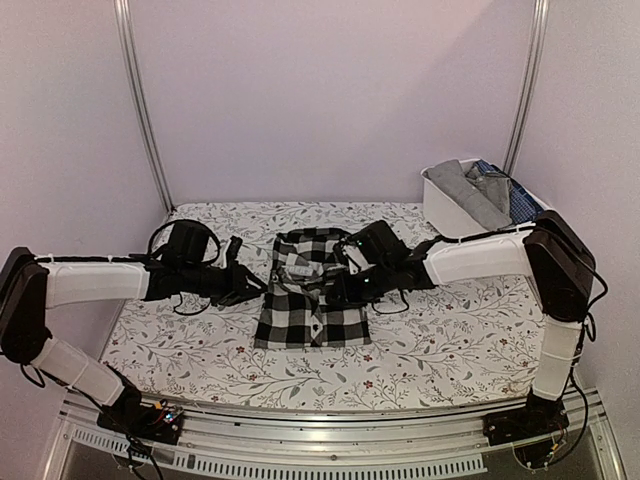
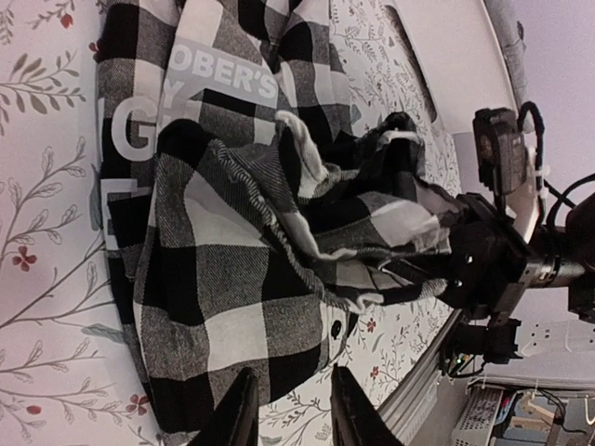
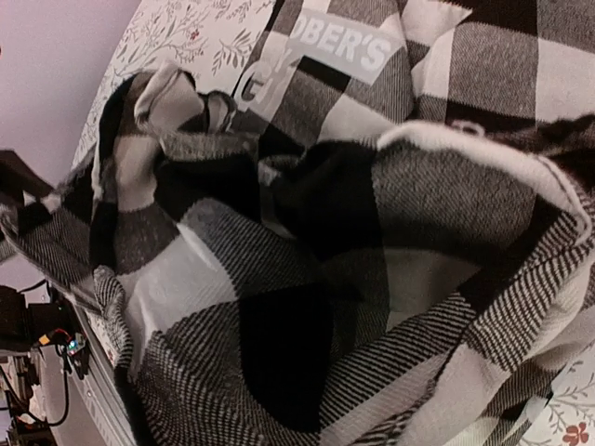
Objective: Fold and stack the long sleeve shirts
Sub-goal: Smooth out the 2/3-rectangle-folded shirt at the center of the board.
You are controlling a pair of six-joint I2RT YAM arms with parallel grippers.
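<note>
A black-and-white checked long sleeve shirt (image 1: 310, 295) lies partly folded in the middle of the floral table. My left gripper (image 1: 254, 285) is at its left edge. In the left wrist view its fingers (image 2: 240, 409) stand apart, with the body of the shirt ahead of them. My right gripper (image 1: 346, 286) is at the shirt's right side. A raised, bunched fold of cloth (image 2: 390, 232) runs into the right gripper (image 2: 465, 269). Checked cloth (image 3: 307, 279) fills the right wrist view and hides those jaws.
A white bin (image 1: 440, 210) stands at the back right with a grey shirt (image 1: 468, 190) and a dark blue patterned one (image 1: 520, 202) in it. A metal rail (image 1: 330, 428) runs along the table's near edge. White walls close in the back and both sides.
</note>
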